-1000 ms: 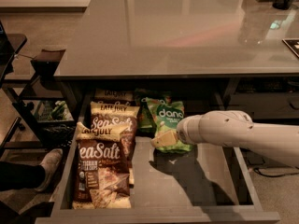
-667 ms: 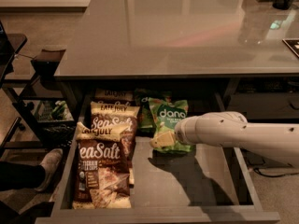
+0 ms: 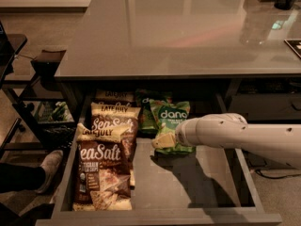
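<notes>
Drawer: open under grey countertop.
Gripper: inside the drawer, at the lower edge of the green dana bag; grasp state cannot tell.
Beside it: Sea Salt bags, apart.
Handling: soft bag, so squeeze lightly.

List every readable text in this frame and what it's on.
"Sea Salt": front brown chip bag in the drawer.
"LATE JULY": top band of that same bag.
"LATE JULY" and "Sea Salt": second brown bag behind it.
"LATE JULY": rear brown bag, faint.
"dang": green bag; the gripper is at its lower edge.
Small print on the front bag: not legible.
</notes>
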Tool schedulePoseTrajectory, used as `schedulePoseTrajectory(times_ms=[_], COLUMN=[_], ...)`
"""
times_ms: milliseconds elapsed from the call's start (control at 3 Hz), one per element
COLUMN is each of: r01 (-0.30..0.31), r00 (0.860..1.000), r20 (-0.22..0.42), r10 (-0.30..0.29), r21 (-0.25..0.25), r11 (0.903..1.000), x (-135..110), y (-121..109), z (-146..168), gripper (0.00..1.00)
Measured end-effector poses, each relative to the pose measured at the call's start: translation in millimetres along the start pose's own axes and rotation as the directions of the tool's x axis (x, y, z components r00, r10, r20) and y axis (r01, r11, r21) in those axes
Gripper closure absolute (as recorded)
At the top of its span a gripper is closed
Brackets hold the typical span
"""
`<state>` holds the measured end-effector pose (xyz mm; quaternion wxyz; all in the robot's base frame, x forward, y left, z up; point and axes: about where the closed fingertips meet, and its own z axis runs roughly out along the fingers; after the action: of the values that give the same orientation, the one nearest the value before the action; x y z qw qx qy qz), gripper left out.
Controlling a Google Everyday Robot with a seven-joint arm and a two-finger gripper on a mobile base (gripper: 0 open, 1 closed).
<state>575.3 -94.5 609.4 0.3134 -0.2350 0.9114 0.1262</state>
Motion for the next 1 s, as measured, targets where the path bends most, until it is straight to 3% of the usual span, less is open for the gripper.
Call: schedulePoseTrajectory(times_ms=[667,1000], r01=[0.0,-0.001], r00=[1.0,1.0], r20=[0.0,0.015], r10=[0.0,0.002], r21=[0.0,-0.051], r11=[1.0,0.9987], x=[-3.0,-20.9], y=[0.4,5.8], z=[-3.7,-19.6], gripper=[0.82,1.0])
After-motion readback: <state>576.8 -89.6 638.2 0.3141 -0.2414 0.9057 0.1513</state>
